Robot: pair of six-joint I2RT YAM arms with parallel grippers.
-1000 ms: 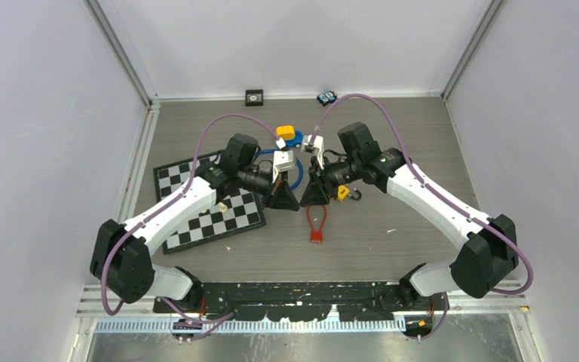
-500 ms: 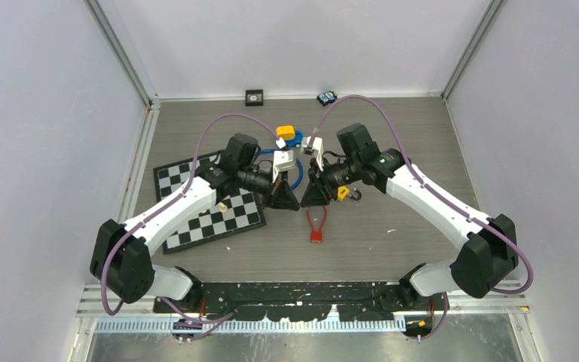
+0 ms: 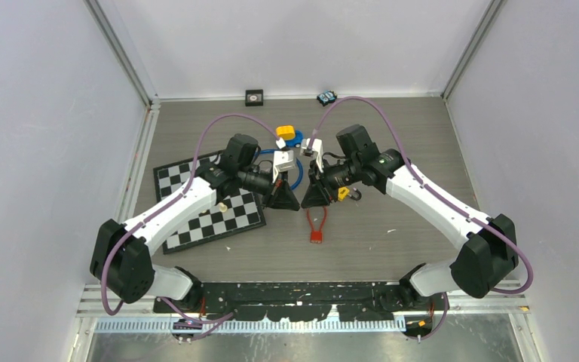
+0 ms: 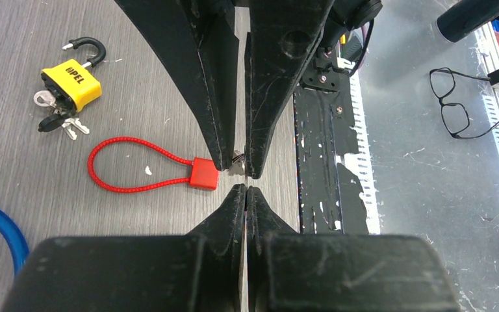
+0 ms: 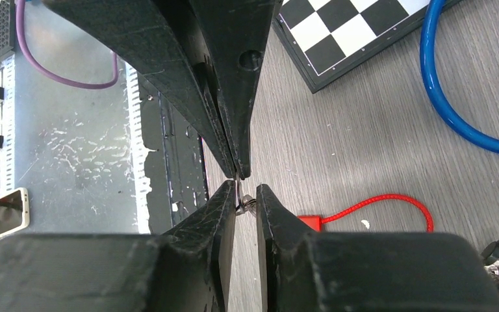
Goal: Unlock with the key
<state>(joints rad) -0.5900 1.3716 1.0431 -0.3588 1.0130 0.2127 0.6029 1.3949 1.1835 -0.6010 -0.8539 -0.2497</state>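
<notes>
The left gripper (image 4: 245, 187) is clamped tight on a small key (image 4: 237, 160). The right gripper's (image 5: 246, 195) fingers stand narrowly apart around that key's other end. Just near of both lies the red cable lock (image 3: 316, 225), the yellow padlock (image 3: 342, 192) right, the chessboard (image 3: 205, 211) left.

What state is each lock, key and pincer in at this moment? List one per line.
Yellow padlock: shackle open, keys beside it.
Red cable lock: loop closed, flat on table.
Small key: pinched between pincer tips above the table.
Left pincer: shut.
Right pincer: narrowly apart, closing around key.
</notes>
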